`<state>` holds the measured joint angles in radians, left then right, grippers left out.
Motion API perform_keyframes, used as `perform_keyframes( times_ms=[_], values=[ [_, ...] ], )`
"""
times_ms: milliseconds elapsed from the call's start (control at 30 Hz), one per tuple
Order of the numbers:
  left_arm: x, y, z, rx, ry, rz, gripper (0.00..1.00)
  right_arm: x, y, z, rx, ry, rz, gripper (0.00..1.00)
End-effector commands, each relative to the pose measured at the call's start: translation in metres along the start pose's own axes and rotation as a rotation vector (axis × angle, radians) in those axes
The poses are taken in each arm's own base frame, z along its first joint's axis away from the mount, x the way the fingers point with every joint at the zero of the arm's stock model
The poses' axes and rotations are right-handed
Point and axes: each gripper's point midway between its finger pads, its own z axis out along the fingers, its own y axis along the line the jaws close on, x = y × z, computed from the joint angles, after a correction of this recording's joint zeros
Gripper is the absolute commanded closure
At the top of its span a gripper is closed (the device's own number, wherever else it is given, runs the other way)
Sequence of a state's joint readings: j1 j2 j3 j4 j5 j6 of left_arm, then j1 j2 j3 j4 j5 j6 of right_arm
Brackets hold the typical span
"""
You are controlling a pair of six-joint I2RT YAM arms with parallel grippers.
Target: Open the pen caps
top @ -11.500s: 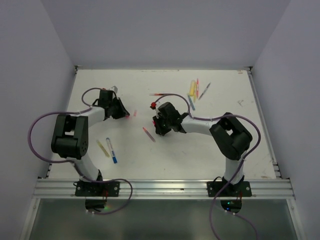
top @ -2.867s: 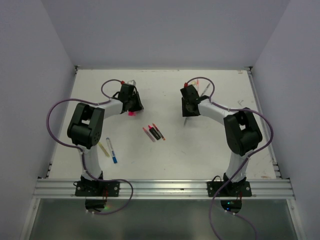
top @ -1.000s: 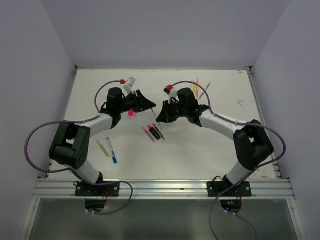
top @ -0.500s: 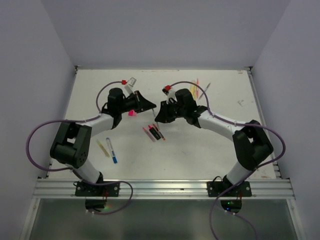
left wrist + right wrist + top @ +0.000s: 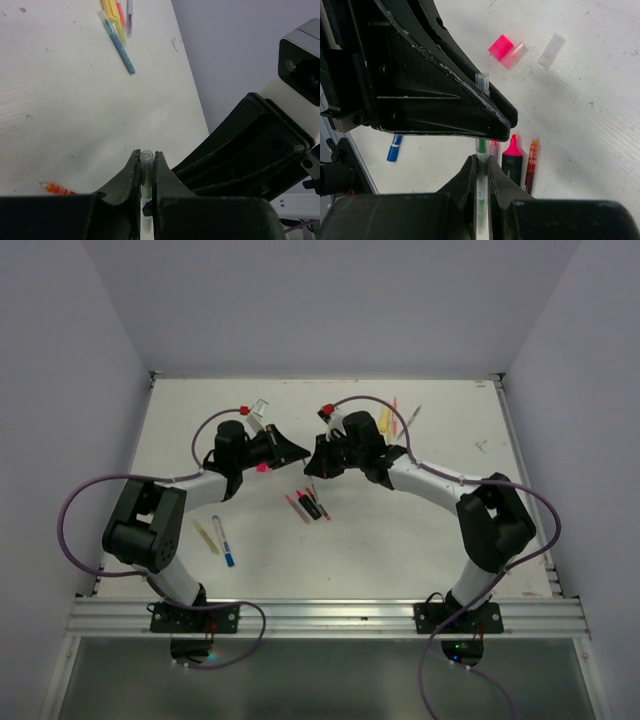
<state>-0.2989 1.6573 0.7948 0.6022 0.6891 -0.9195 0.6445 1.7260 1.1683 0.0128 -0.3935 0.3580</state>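
The left gripper (image 5: 145,165) is squeezed tight on the clear cap (image 5: 146,155) of a thin green-and-white pen (image 5: 481,146). The right gripper (image 5: 481,167) is squeezed tight on the pen's body. Together they hold it up over the table (image 5: 400,530), near a pink highlighter (image 5: 512,156).

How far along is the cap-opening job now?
Done: a pink cap and a clear cap lie loose, and a pink highlighter shows its bare tip. In hand: one pen, left gripper shut on its cap end, right gripper on its barrel; not yet apart. Left: the pens by the far edge, their caps too small to judge.
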Motion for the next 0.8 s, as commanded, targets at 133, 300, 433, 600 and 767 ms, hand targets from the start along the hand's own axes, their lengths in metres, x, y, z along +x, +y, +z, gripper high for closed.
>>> perform_keyframes(
  times_ms=[133,300,433,600,767],
  values=[
    [-0.032,-0.038,0.008,0.107,-0.066,-0.009,1.0,0.006,-0.002,0.013,0.029,0.019,-0.034,0.82],
    [-0.036,-0.042,0.008,0.121,-0.076,-0.023,1.0,0.013,-0.007,0.018,0.053,0.051,-0.036,1.0],
    [-0.043,-0.037,0.01,0.087,-0.11,-0.054,1.0,0.024,-0.014,0.018,0.122,0.081,-0.061,1.0],
    [-0.057,-0.018,0.013,-0.039,-0.174,-0.11,1.0,0.043,-0.029,0.012,0.287,0.126,-0.137,1.0],
    [-0.083,0.007,0.015,-0.229,-0.24,-0.075,1.0,0.071,-0.024,0.006,0.324,0.201,-0.205,1.0]
  ],
)
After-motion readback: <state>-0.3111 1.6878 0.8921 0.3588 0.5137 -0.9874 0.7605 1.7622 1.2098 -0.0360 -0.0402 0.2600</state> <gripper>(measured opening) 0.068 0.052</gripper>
